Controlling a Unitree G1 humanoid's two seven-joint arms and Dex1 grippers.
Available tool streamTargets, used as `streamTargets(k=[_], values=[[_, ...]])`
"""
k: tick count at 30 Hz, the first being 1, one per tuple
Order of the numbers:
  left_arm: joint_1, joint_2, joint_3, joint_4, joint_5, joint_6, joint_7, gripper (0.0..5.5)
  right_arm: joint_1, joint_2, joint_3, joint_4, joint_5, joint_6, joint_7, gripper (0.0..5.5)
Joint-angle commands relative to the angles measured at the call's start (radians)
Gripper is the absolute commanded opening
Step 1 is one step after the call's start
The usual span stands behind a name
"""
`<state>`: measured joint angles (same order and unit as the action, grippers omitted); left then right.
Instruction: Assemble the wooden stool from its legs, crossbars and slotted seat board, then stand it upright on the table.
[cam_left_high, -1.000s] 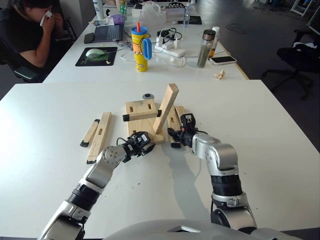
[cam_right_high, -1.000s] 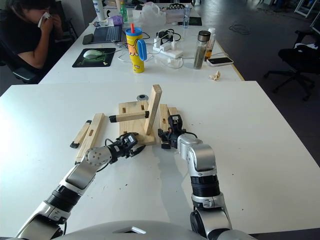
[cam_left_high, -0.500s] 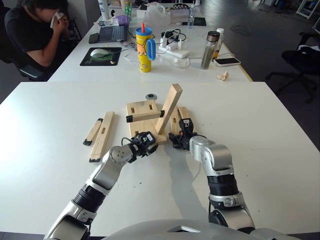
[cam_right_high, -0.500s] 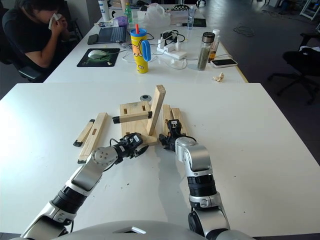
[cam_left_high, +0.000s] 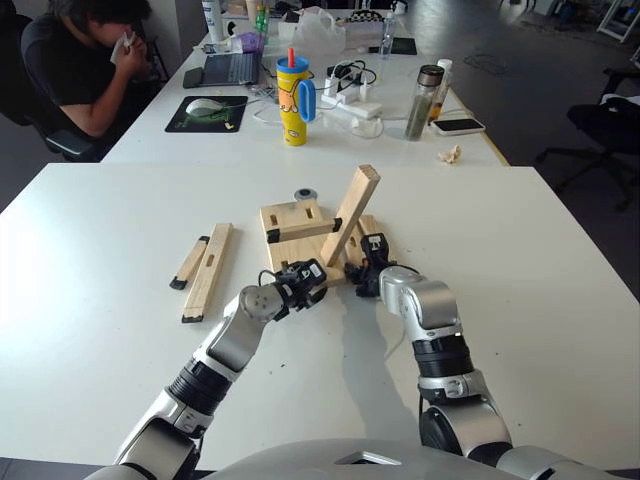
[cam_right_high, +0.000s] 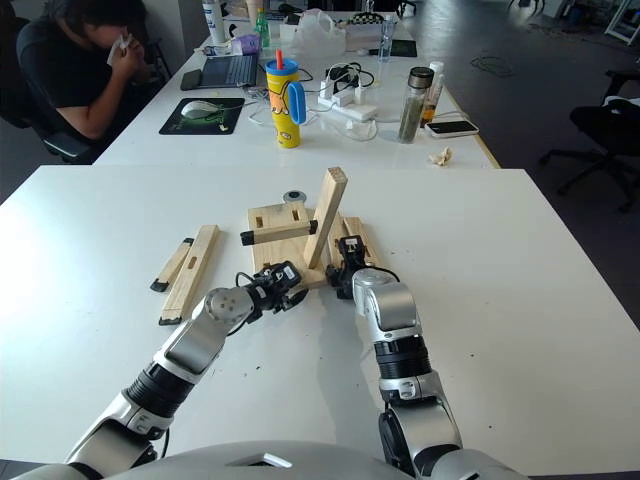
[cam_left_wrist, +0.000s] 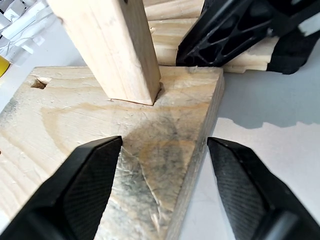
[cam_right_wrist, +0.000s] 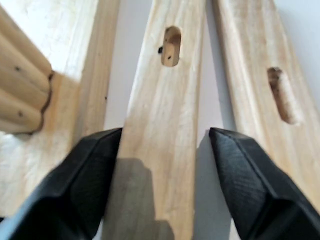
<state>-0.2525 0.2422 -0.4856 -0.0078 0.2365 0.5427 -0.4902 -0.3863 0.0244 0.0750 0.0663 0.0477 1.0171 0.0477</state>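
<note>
The slotted seat board (cam_left_high: 290, 228) lies flat mid-table. One leg (cam_left_high: 350, 214) stands tilted in its near-right slot, and a black-tipped crossbar (cam_left_high: 303, 230) juts from the leg above the board. My left gripper (cam_left_wrist: 165, 195) is open at the board's near corner (cam_left_wrist: 150, 165), just in front of the tilted leg's foot (cam_left_wrist: 125, 60). Two slotted legs (cam_right_wrist: 165, 100) lie right of the board. My right gripper (cam_right_wrist: 165, 185) is open and straddles the near end of one of them. Another leg (cam_left_high: 207, 270) and a short crossbar (cam_left_high: 188, 262) lie to the left.
A small round grey part (cam_left_high: 304, 194) sits just behind the board. A second table behind holds a yellow cup (cam_left_high: 294, 88), a bottle (cam_left_high: 423, 88) and a phone (cam_left_high: 460, 126). Bare white tabletop (cam_left_high: 540, 290) stretches to both sides.
The head view has shifted a little. My left gripper has edged forward to the board's near corner, closer to the tilted leg. The right gripper stays at the two legs.
</note>
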Motion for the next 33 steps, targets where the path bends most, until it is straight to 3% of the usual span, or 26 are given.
streamTargets(k=[1, 2, 13, 19, 26, 29, 33], values=[[0.079, -0.018, -0.054, 0.101, -0.026, 0.103, -0.051, 3.16, 0.01, -0.005, 0.006, 0.004, 0.014, -0.054, 0.031, 2.27], [0.078, -0.022, -0.051, 0.103, -0.026, 0.104, -0.048, 3.16, 0.014, -0.004, 0.004, -0.005, 0.013, -0.064, 0.027, 2.06], [0.044, -0.061, -0.014, 0.143, -0.026, 0.079, -0.018, 3.16, -0.02, -0.09, -0.092, -0.198, -0.013, -0.293, -0.004, 2.04], [0.047, -0.033, 0.013, 0.084, -0.019, 0.083, -0.013, 3.16, -0.079, -0.194, -0.169, -0.12, -0.017, -0.388, 0.014, 2.04], [0.046, 0.127, 0.01, -0.166, 0.031, -0.059, -0.07, 3.16, -0.243, -0.267, -0.484, -0.016, 0.355, -0.432, 0.211, 2.04], [0.027, 0.2, 0.017, -0.217, 0.061, -0.148, -0.091, 3.16, -0.285, -0.329, -0.498, -0.029, 0.428, -0.438, 0.305, 2.04], [0.021, 0.205, 0.045, -0.244, 0.021, -0.182, -0.116, 3.16, -0.302, -0.379, -0.462, -0.046, 0.454, -0.433, 0.365, 2.04]])
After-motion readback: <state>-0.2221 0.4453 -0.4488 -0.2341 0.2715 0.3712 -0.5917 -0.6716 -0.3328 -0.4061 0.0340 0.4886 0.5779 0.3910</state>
